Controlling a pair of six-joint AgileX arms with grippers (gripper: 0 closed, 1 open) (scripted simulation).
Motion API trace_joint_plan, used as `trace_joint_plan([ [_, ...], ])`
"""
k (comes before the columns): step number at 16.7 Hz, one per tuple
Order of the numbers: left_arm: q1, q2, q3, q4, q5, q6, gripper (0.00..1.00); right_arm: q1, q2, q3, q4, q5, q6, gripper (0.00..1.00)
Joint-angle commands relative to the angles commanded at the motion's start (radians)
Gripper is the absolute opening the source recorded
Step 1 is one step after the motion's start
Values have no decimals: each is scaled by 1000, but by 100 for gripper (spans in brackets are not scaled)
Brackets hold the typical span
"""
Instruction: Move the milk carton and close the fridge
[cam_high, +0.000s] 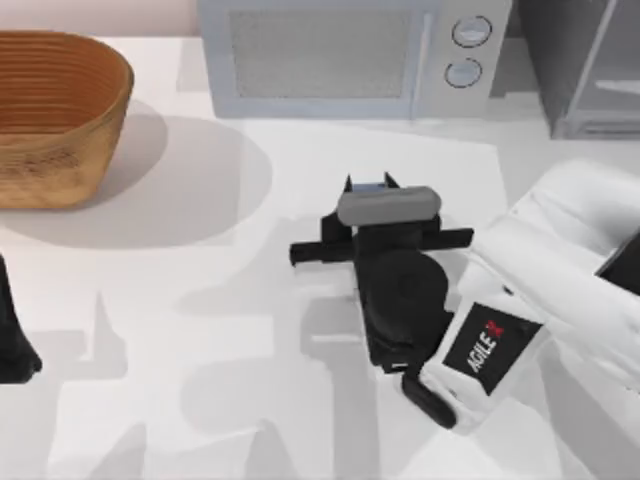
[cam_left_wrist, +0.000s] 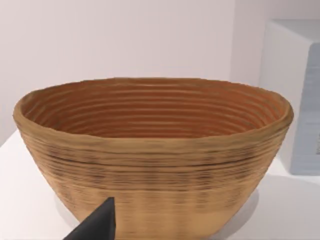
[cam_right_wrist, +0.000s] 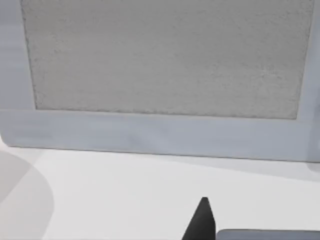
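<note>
You are working with the right end effector near the middle of the table, just in front of the microwave. A small bluish sliver is showing at its tip, which I am taking for the top of the milk carton. I cannot tell whether the end effector is pinching it or merely standing around it.

That is where you are running your main risk. If the hold is loose, the carton is likely to be tipping or slipping as you lift. The microwave front is looming close in the right wrist view, so a forward swing is risking a knock against it. The fridge is sitting at the back right, and the bulky right arm is lying between it and the carton, so you are risking a clip on its door.

The left end effector is idling at the left edge, facing the basket; I cannot tell its state.
</note>
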Motion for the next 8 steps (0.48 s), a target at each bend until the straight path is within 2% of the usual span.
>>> trace_joint_plan([
  [8,0,0,0,0,0,0,100,2,-79,-21,-58,-1,2,0],
])
